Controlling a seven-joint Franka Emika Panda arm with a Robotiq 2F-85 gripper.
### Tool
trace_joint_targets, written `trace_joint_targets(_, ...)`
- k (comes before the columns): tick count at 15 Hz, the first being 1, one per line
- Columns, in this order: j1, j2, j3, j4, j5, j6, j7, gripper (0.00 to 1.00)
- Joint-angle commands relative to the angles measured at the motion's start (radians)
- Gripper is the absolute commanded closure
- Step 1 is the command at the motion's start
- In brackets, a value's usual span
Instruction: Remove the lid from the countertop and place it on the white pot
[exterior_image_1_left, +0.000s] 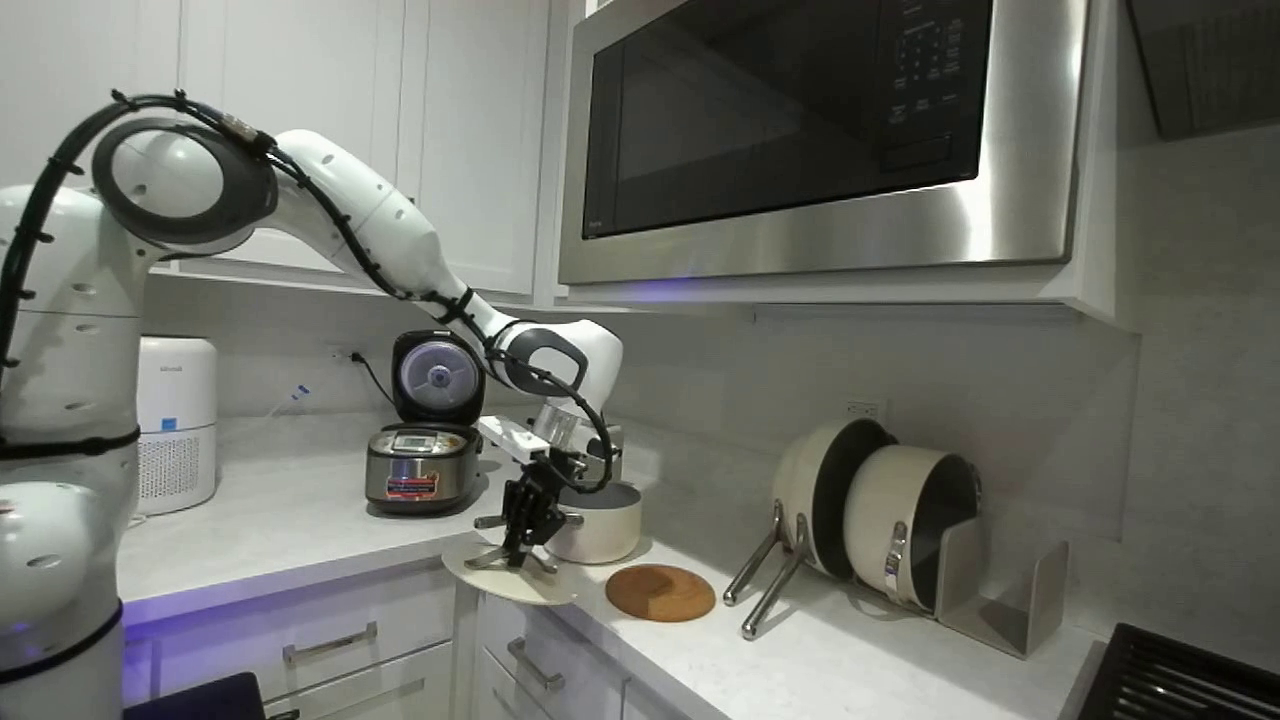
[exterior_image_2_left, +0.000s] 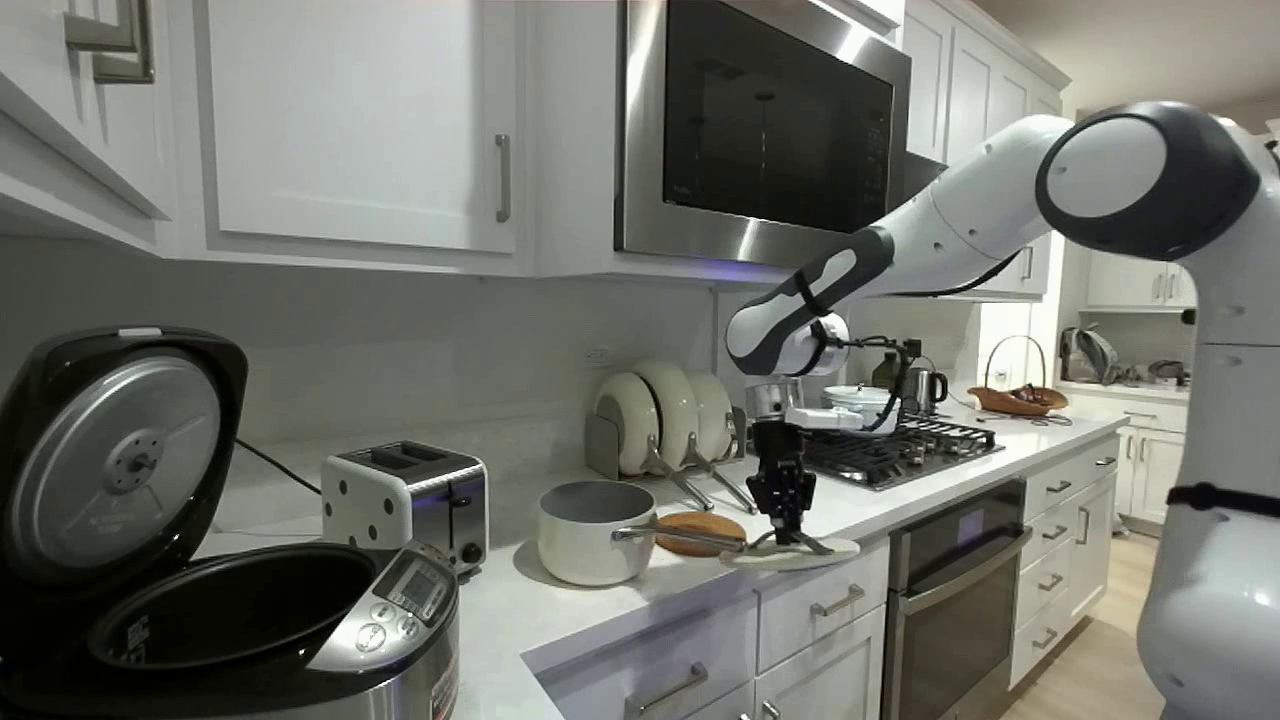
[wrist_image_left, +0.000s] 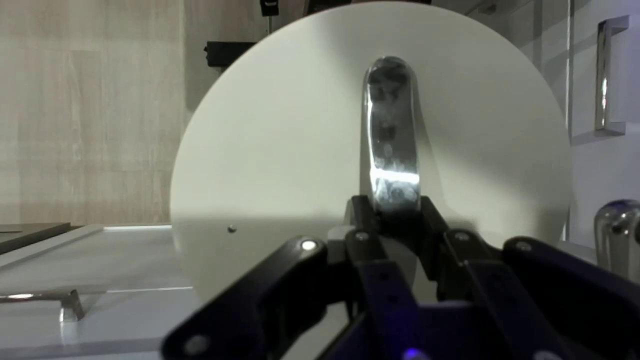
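The lid (wrist_image_left: 280, 130), a pale round disc with a shiny metal handle (wrist_image_left: 392, 130), hangs level from my gripper (wrist_image_left: 395, 205). Both fingers are closed against the sides of that handle. In both exterior views the lid (exterior_image_1_left: 500, 590) is at about counter height by the front edge; the wrist view shows floor and drawer fronts beneath it. Beside it on the counter the white pot (exterior_image_2_left: 595, 545) stands upright and uncovered, its grey inside visible. Its long thin handle (exterior_image_2_left: 690, 536) points toward the lid (exterior_image_2_left: 800, 557) in an exterior view. The gripper hides part of the lid's handle.
A brown wooden disc (exterior_image_1_left: 661, 593) lies near the pot. Pans (exterior_image_1_left: 890, 500) stand in a rack, two metal handles (exterior_image_1_left: 775, 600) jutting forward. An open rice cooker (exterior_image_1_left: 415, 480) and a toaster (exterior_image_2_left: 405, 500) are on the counter. A microwave (exterior_image_1_left: 790, 130) overhangs the counter.
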Motion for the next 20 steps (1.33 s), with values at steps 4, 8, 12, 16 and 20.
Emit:
trace_joint_targets(4, 0.066, -0.229, 0.014, -0.258, 0.018, 0.158, 0.091, 0.94)
trace_joint_targets(8, 0.096, -0.328, 0.021, -0.376, 0.027, 0.262, 0.109, 0.94)
trace_joint_targets(12, 0.133, -0.395, 0.036, -0.475, 0.053, 0.416, 0.117, 0.94)
trace_joint_targets(16, 0.167, -0.402, 0.065, -0.515, 0.079, 0.529, 0.156, 0.94)
trace_joint_targets(20, 0.187, -0.397, 0.132, -0.504, 0.05, 0.553, 0.287, 0.94)
